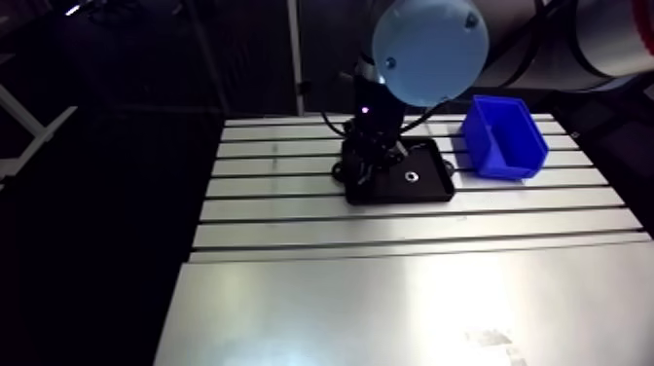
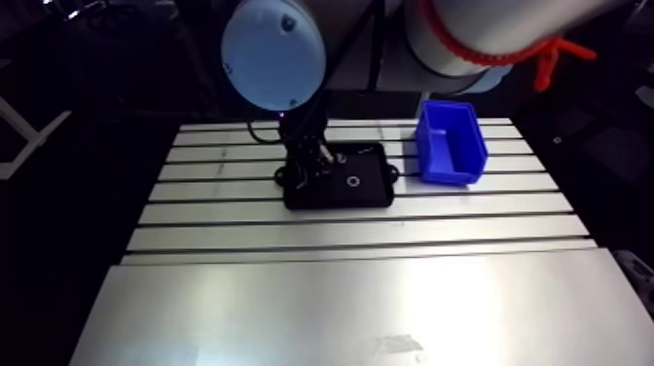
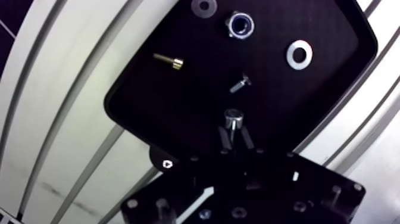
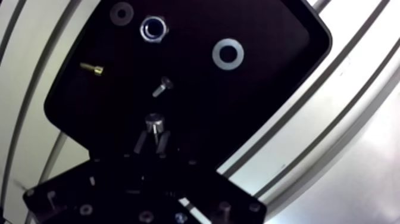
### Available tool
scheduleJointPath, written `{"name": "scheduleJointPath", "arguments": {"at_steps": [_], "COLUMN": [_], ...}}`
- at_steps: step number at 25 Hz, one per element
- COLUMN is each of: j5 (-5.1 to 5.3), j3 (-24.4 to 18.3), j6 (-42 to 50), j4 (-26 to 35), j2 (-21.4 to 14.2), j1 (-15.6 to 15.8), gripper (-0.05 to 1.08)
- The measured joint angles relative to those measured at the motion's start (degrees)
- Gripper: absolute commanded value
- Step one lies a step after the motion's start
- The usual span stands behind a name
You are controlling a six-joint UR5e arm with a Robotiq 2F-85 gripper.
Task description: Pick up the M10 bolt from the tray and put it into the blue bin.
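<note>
my gripper (image 3: 234, 136) pinches the shiny m10 bolt (image 3: 233, 119) inside the matte black tray (image 3: 178, 101); the blue bin (image 1: 501, 136) sits apart at three o'clock.

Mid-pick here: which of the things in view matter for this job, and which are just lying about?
For the job: big bolt; black tray; blue bin.

Lying about in the tray: nut; silver washer; black washer; brass screw; small screw.
</note>
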Motion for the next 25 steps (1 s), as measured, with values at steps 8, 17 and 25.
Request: {"name": "scheduleJointPath", "arguments": {"at_steps": [8, 17, 25], "j5": [0.19, -2.37, -2.7], "j3": [-1.13, -2.62, -3.72], "j6": [-1.2, -6.49, -11.72], "j4": [1.35, 3.73, 7.42], "j2": [-2.62, -7.68, -12.57], "j1": [0.23, 0.17, -0.81], "gripper": [1.0, 0.98, 0.99]}}
